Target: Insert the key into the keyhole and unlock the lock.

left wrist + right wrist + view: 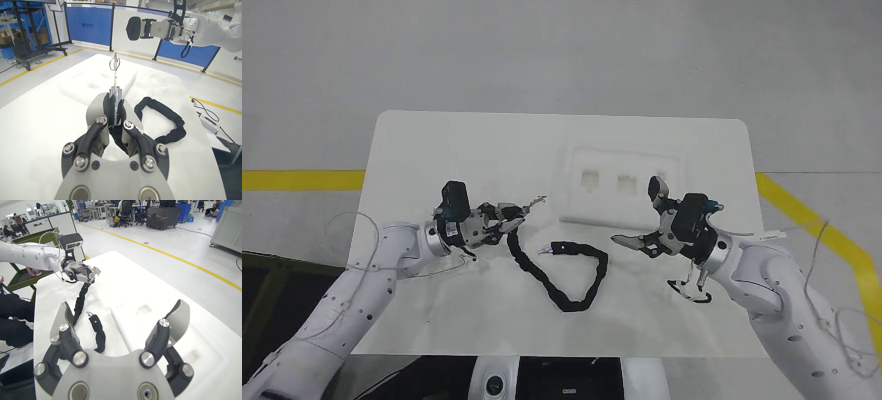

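Observation:
My left gripper (504,214) is shut on the chrome lock cylinder (115,106), held above the table's left half. A silver key (115,64) with a ring sticks out of the cylinder's end, pointing toward the foam tray. The black fabric-covered chain (562,295) hangs from the cylinder and loops across the table. Its free end (90,314), tipped with a metal pin, lies apart from the cylinder. My right gripper (642,215) stands open above the table to the right of the chain, with nothing between its fingers (66,313).
A white foam tray (627,185) with square recesses lies at the back middle of the white table (442,140). Off the table's edge, a green cart (22,275) stands on the left arm's side and a power adapter with cable (209,123) lies on the other.

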`<state>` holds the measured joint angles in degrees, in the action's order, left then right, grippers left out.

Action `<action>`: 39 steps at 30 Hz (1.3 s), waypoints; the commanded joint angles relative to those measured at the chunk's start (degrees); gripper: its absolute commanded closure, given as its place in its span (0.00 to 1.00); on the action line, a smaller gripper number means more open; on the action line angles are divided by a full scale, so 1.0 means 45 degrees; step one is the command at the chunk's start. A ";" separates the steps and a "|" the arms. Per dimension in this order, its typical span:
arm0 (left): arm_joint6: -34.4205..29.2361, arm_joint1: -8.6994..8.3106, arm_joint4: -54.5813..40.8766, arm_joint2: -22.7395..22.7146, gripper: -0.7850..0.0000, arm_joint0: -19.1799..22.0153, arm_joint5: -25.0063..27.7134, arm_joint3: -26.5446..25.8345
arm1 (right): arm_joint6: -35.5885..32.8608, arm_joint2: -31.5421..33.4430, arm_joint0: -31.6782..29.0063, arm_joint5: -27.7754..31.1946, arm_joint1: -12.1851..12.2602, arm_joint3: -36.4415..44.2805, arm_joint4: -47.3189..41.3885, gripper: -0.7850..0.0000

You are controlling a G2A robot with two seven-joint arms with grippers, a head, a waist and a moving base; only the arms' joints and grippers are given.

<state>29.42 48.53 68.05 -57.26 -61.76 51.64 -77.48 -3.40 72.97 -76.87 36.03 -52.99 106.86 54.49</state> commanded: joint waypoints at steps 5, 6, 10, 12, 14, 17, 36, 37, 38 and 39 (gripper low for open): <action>-0.1177 -0.0275 -0.0322 -0.1043 1.00 -0.1029 -0.0420 -0.0234 | 0.0472 0.0045 -0.0185 -0.0664 -0.0086 -0.0275 0.0241 0.00; -0.1492 -0.0304 -0.0299 -0.1189 1.00 -0.1124 -0.0637 -0.0202 | 0.0565 0.0017 -0.0209 -0.0756 -0.0105 -0.0315 0.0302 0.00; -0.2592 -0.0371 -0.0276 -0.1593 1.00 -0.1314 -0.1120 -0.0268 | 0.1031 0.0021 -0.0285 -0.1395 -0.0185 -0.0530 0.0577 0.00; -0.2945 -0.0378 -0.0293 -0.1721 1.00 -0.1362 -0.1266 -0.0366 | 0.1135 0.0044 -0.0314 -0.1536 -0.0197 -0.0560 0.0637 0.00; -0.3400 -0.0385 -0.0156 -0.1821 1.00 -0.1352 -0.1448 -0.0469 | 0.1135 0.0044 -0.0314 -0.1536 -0.0197 -0.0560 0.0637 0.00; -0.4199 -0.0383 0.0139 -0.1894 0.97 -0.1259 -0.1665 -0.0661 | 0.1135 0.0044 -0.0314 -0.1536 -0.0197 -0.0560 0.0637 0.00; -0.3561 -0.0175 -0.0314 -0.2443 0.00 -0.1331 -0.2368 -0.1547 | 0.1135 0.0044 -0.0314 -0.1536 -0.0197 -0.0560 0.0637 0.00; -0.3256 -0.0191 -0.0234 -0.2608 0.00 -0.1426 -0.2456 -0.1654 | 0.1135 0.0044 -0.0314 -0.1536 -0.0197 -0.0560 0.0637 0.00; -0.2770 -0.0200 -0.0231 -0.2810 0.00 -0.1517 -0.2596 -0.1792 | 0.1135 0.0044 -0.0314 -0.1536 -0.0197 -0.0560 0.0637 0.00; -0.2201 -0.0212 -0.0127 -0.3017 0.00 -0.1607 -0.2730 -0.1914 | 0.1135 0.0044 -0.0314 -0.1536 -0.0197 -0.0560 0.0637 0.00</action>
<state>16.36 47.63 67.00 -69.79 -68.55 40.07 -85.49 1.71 73.16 -78.28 29.12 -53.88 104.34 57.35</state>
